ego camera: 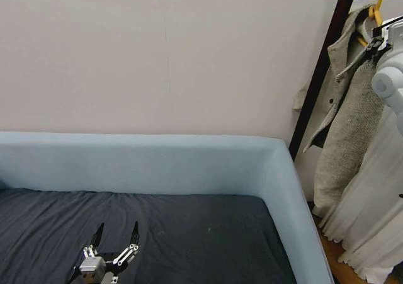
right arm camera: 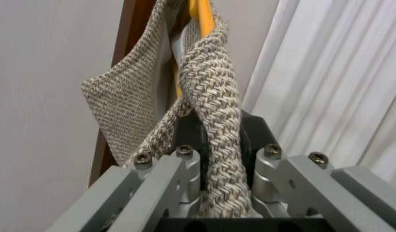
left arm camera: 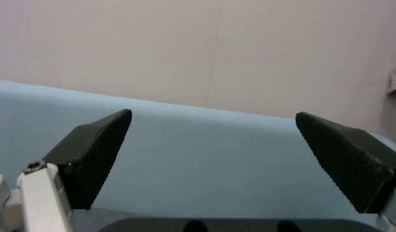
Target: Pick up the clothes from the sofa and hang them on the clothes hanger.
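A grey woven coat (ego camera: 349, 120) hangs on a yellow hanger (ego camera: 380, 4) at the dark wooden rack (ego camera: 321, 70), to the right of the sofa. My right gripper (ego camera: 376, 43) is raised at the coat's collar. In the right wrist view the right gripper (right arm camera: 220, 135) is shut on a thick fold of the coat (right arm camera: 211, 72), just below the hanger (right arm camera: 201, 14). Low over the sofa's dark seat (ego camera: 189, 240), my left gripper (ego camera: 117, 228) stands open and holds nothing. The left wrist view shows the left gripper (left arm camera: 214, 116) facing the sofa back.
The light blue sofa back (ego camera: 157, 164) and its right armrest (ego camera: 296, 215) wall in the seat. A white curtain (ego camera: 371, 215) hangs beside the coat, down to the wooden floor. A plain wall stands behind.
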Motion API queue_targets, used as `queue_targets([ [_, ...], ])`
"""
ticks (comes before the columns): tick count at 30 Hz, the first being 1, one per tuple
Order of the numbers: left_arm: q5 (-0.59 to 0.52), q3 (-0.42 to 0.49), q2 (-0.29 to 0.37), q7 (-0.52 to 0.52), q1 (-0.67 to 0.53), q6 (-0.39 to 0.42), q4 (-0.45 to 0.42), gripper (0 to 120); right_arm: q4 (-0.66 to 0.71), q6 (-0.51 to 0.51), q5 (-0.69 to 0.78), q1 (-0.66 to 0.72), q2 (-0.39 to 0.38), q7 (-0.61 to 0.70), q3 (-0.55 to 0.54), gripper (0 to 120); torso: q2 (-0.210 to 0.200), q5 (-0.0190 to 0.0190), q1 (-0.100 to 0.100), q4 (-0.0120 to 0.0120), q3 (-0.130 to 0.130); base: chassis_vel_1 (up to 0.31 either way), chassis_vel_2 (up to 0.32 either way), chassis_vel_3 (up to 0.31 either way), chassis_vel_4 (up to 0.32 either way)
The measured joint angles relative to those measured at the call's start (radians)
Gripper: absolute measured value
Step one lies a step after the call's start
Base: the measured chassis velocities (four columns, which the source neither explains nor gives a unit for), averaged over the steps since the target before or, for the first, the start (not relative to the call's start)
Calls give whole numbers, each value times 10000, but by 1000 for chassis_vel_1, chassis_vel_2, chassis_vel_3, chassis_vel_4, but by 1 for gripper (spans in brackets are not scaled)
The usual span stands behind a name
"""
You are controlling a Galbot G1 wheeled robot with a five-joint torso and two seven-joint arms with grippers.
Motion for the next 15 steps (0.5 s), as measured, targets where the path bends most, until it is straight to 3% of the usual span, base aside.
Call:
queue_targets([
  [15, 0, 0, 0, 0, 0, 0, 0, 100, -1067, -95, 1135, 747, 1406, 2074, -159, 10, 0, 0, 0, 0, 0, 0, 0, 0, 0],
])
